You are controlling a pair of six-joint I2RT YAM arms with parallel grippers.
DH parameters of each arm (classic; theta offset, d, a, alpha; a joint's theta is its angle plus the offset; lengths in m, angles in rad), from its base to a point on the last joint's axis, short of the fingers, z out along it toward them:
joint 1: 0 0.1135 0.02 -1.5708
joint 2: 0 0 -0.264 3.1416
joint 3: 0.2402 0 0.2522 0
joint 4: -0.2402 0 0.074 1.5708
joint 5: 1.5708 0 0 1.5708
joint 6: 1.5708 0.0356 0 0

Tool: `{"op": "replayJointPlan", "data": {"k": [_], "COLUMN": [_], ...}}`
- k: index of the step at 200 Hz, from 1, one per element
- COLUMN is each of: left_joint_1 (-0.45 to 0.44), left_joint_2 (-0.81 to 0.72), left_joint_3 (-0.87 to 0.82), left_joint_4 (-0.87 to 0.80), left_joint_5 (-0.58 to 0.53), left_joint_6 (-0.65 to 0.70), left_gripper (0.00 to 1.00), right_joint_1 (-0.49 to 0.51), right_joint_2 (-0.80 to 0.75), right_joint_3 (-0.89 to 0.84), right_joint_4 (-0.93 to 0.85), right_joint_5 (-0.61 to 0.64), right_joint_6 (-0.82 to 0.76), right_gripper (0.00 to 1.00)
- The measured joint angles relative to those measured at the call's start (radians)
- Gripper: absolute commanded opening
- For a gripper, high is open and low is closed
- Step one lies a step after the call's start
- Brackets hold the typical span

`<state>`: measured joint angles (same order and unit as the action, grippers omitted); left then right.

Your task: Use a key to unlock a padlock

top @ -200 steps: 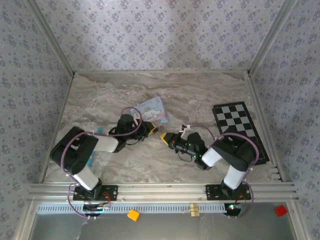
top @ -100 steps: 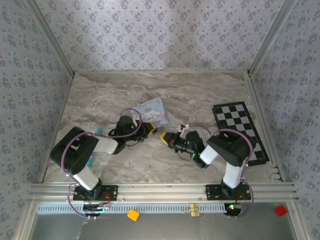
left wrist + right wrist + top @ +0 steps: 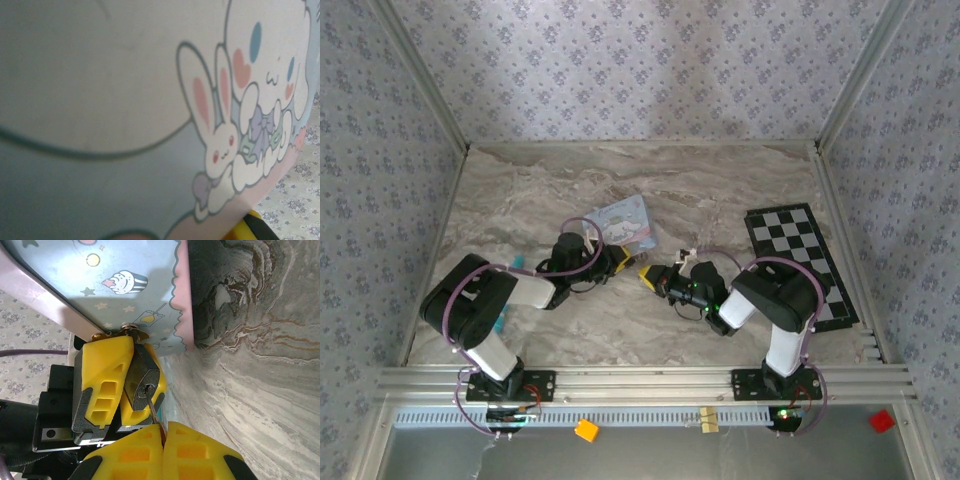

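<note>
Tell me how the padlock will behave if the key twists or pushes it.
The padlock looks small, rigid and metal, so it is probably stiff and heavy for its size. Clamped between the left gripper's smooth yellow fingers, it may slip or pivot when the key, pinched by the right gripper, pushes in.

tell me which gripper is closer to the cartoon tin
Left. The left gripper sits at the tin's near edge, clamping the padlock; the right gripper is farther off, beyond the padlock, pinching the key.
</note>
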<state>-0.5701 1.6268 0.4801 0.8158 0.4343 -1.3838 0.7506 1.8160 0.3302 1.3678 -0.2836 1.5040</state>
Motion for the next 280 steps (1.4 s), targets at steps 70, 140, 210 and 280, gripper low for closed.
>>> {"op": "replayJointPlan", "data": {"k": [70, 140, 210, 280], "left_joint_1": [0.0, 0.0, -0.006, -0.008], "left_joint_2": [-0.003, -0.004, -0.004, -0.037], "left_joint_3": [-0.008, -0.008, -0.014, -0.028], "left_joint_4": [0.011, 0.015, 0.035, 0.047], "left_joint_5": [0.0, 0.0, -0.005, -0.02], "left_joint_6": [-0.017, -0.021, -0.041, -0.048], "left_gripper": [0.0, 0.0, 0.0, 0.0], "right_joint_1": [0.001, 0.001, 0.005, 0.008], "right_joint_2": [-0.001, -0.008, -0.012, -0.035], "right_joint_3": [0.0, 0.0, 0.0, 0.0], "right_joint_4": [0.0, 0.0, 0.0, 0.001], "right_joint_5": [0.008, 0.011, 0.011, 0.019], "right_joint_6": [0.0, 0.0, 0.0, 0.031], "right_gripper": [0.0, 0.0, 0.0, 0.0]}}
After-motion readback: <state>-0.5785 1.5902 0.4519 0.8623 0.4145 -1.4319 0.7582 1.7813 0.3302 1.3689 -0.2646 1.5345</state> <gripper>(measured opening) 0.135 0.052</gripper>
